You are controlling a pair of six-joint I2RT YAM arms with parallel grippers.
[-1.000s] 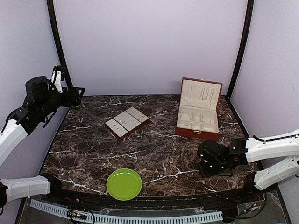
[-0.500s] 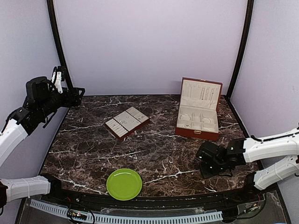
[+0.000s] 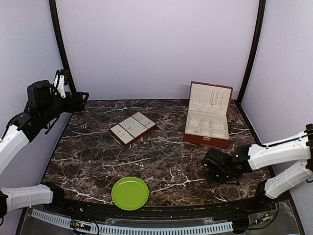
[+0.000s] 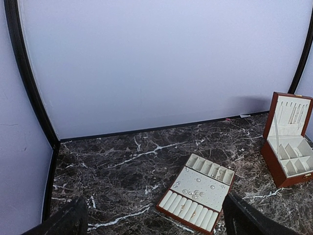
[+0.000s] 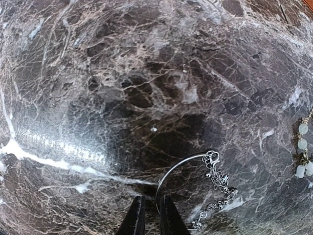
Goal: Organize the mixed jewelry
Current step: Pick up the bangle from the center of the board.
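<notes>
In the right wrist view, a thin silver bangle [image 5: 182,163] with a fine chain [image 5: 220,185] on its end lies on the dark marble. My right gripper [image 5: 151,215] is low over the table's right front [image 3: 217,171], its jaws nearly together with the bangle's wire between them. A tiny silvery stud [image 5: 153,129] lies just ahead, and a pale beaded piece [image 5: 303,147] lies at the right edge. My left gripper [image 4: 156,230] is open and empty, held high at the back left [image 3: 80,100]. Small studs and rings sit in the cream-lined tray [image 4: 198,193].
The cream-lined tray [image 3: 133,128] lies at the table's middle back. An open reddish-brown box [image 3: 208,122] with its lid up stands at the back right. A green plate [image 3: 130,193] sits at the front centre, with nothing on it. Dark posts and lilac walls enclose the table.
My right gripper has come down a little and closed a little more at the table's front right. The left arm, tray, box and plate have not moved.
</notes>
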